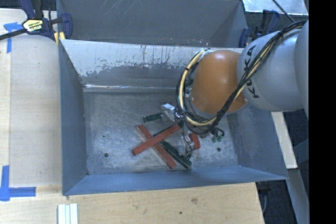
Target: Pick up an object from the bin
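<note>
Arm (273, 76) with orange wrist cover reaches in from frame right over the grey bin (73, 113). Gripper (185, 136) sits low, centre-right of the floor, at the right end of two crossed red-brown sticks (152, 140). Cannot tell how wide it stands or whether it holds anything. Dark stick (176, 156) lies just below. Small green piece (217, 136) lies to the right.

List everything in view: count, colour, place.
bin: one, grey, mid view.
flat sticks: two, red-brown, crossed on the floor near the front wall.
long dark piece: one, blackish green, right of the cross, by the front wall.
small dark piece: one, dark green, behind the cross.
pale piece: one, whitish, behind the cross.
green bit: one, green, floor right of the gripper.
arm: one, grey with orange cover, from the right.
gripper: one, dark, low over the cross's right end.
</note>
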`<state>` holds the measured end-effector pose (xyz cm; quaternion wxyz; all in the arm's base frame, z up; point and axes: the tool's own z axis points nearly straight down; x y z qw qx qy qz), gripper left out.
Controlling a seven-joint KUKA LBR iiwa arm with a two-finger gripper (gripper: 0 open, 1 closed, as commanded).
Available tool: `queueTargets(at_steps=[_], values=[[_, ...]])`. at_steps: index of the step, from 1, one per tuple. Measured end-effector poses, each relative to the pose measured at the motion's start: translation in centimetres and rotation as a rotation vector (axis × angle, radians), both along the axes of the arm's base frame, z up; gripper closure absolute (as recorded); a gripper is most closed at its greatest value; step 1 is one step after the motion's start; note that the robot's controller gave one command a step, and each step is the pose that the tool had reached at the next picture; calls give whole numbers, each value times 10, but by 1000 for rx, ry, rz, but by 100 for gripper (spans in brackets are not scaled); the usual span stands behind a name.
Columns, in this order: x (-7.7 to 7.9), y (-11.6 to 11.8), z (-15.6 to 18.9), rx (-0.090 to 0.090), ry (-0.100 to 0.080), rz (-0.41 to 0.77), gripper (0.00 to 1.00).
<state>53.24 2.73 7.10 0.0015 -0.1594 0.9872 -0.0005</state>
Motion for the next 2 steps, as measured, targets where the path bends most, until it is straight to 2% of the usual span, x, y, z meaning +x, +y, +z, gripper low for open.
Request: queueTargets(at_steps=[1,2], values=[[15,61,42,4,-4,-109,0],[4,49,1,2,-3,120,0]])
